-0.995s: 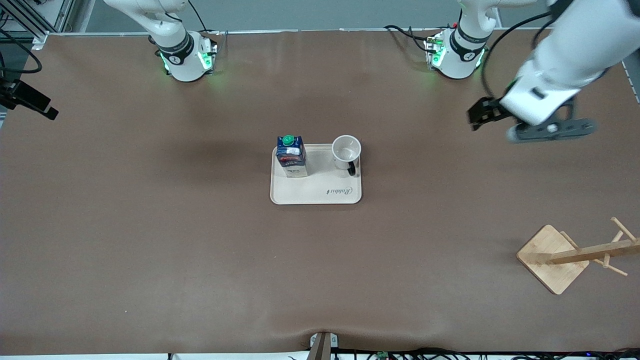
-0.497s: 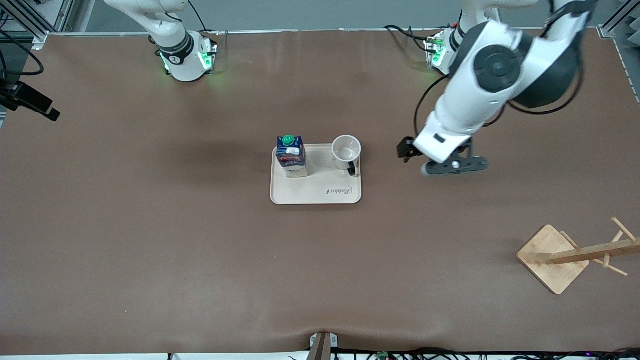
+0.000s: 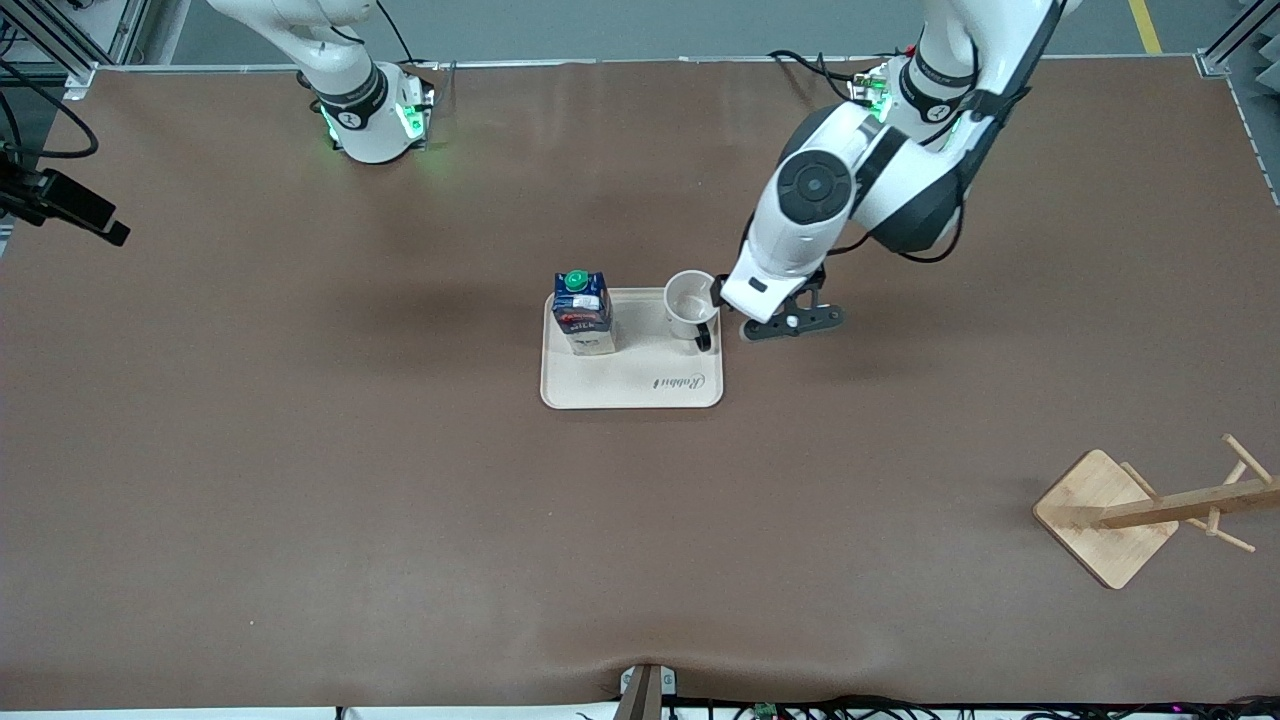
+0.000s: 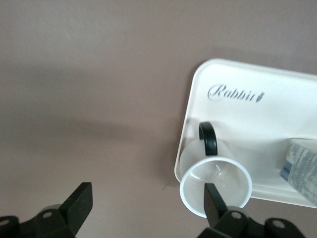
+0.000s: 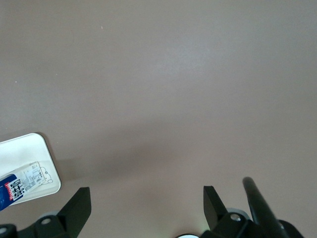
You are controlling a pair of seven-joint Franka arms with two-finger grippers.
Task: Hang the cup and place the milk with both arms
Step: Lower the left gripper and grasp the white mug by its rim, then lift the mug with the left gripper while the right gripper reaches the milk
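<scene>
Having swung in, left gripper [image 4: 148, 206] flanks cup [image 3: 692, 304].

Wooden cup rack with pegs [image 3: 1160, 505] cut off at right edge of front view. Small dark blue milk carton [image 4: 300, 170] blurred and cut off at right edge of left wrist view.

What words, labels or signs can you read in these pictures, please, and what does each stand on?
"Rabbit": script logo on the floor of the tray, clearest in the left wrist view.
Red and white label on the milk: print too small to read.
White marks on the dark collars of both arm bases: too small to read.
The cup shows no readable mark.
</scene>
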